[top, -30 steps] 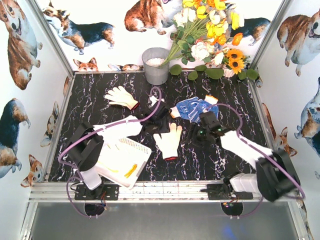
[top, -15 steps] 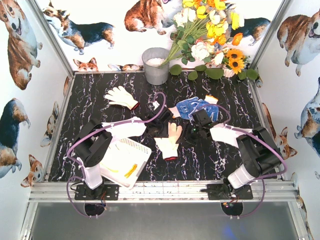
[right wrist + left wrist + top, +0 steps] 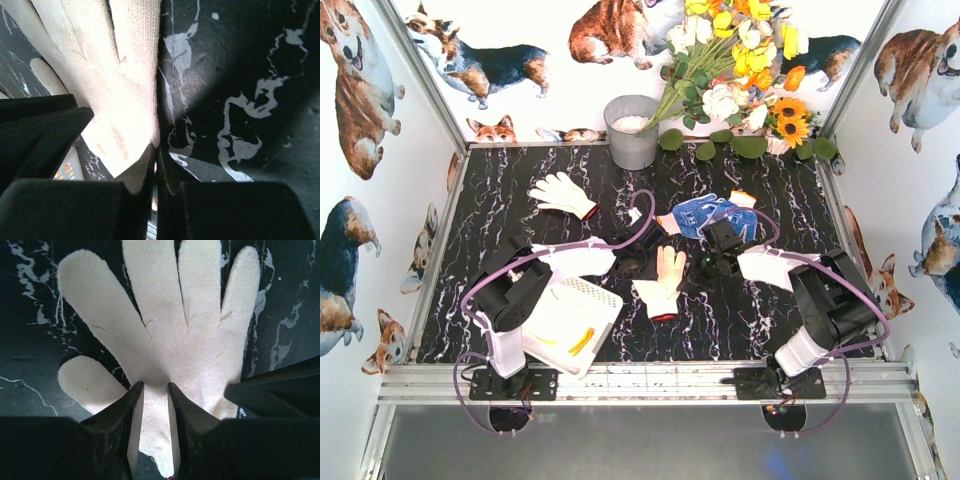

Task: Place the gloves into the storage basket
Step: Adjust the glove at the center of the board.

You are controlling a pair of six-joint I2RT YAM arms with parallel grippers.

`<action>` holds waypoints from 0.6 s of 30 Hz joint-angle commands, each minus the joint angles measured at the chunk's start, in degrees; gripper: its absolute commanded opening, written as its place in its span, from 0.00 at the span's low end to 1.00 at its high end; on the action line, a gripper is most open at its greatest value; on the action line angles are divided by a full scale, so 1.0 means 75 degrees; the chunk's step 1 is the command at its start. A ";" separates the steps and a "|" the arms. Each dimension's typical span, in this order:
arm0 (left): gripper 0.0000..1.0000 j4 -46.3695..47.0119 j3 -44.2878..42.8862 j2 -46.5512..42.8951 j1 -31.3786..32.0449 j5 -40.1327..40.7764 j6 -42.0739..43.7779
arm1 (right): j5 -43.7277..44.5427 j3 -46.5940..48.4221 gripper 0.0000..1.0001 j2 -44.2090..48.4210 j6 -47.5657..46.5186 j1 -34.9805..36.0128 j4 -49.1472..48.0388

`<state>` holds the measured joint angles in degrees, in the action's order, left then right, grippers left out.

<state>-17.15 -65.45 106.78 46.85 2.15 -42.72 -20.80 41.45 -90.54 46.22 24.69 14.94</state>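
Note:
A cream glove [image 3: 663, 282] with a red cuff edge lies palm-flat on the black marble table between my two grippers. My left gripper [image 3: 642, 265] presses on its left side. In the left wrist view its jaws [image 3: 155, 386] stand narrow with a strip of the glove [image 3: 185, 325] between them. My right gripper [image 3: 700, 268] is at its right edge, jaws [image 3: 156, 148] shut with the glove's [image 3: 120, 90] hem at the tips. A white glove [image 3: 562, 192] lies at the back left and a blue dotted one [image 3: 705, 214] at the back right. The storage basket [image 3: 605, 300] sits front left, partly under the left arm.
A yellow-orange item [image 3: 582, 341] lies inside the basket. A grey metal bucket [image 3: 632, 131] stands at the back centre, with a bunch of flowers [image 3: 740, 70] and leaves to its right. Corgi-print walls close in the table on three sides.
My right arm swung left to the cream glove's right edge and its jaws closed there. My left jaws narrowed on the glove, which bunched and shifted slightly to the right.

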 commanded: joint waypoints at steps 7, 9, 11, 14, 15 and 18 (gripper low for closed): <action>0.20 0.0261 0.0413 0.0241 0.0719 -0.0193 -0.0536 | 0.1051 -0.0772 0.00 0.1179 -0.0407 0.0038 0.0884; 0.20 0.0302 0.0442 0.0219 0.0797 -0.0193 -0.0617 | 0.1231 -0.0862 0.00 0.1399 -0.0458 0.0036 0.1057; 0.21 0.0326 0.0443 0.0191 0.0831 -0.0176 -0.0662 | 0.1310 -0.0903 0.00 0.1589 -0.0495 0.0029 0.1176; 0.24 0.0352 0.0404 0.0150 0.0849 -0.0142 -0.0679 | 0.1351 -0.0910 0.00 0.1715 -0.0544 0.0032 0.1269; 0.25 0.0353 0.0387 0.0128 0.0850 -0.0121 -0.0679 | 0.1363 -0.0910 0.00 0.1732 -0.0559 0.0034 0.1277; 0.29 0.0321 0.0320 0.0049 0.0852 -0.0083 -0.0668 | 0.1370 -0.0910 0.00 0.1765 -0.0566 0.0031 0.1298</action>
<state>-12.36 -63.92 106.78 52.82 1.13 -47.62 -13.02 34.92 -78.83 43.40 24.71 23.55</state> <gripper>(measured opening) 0.267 0.032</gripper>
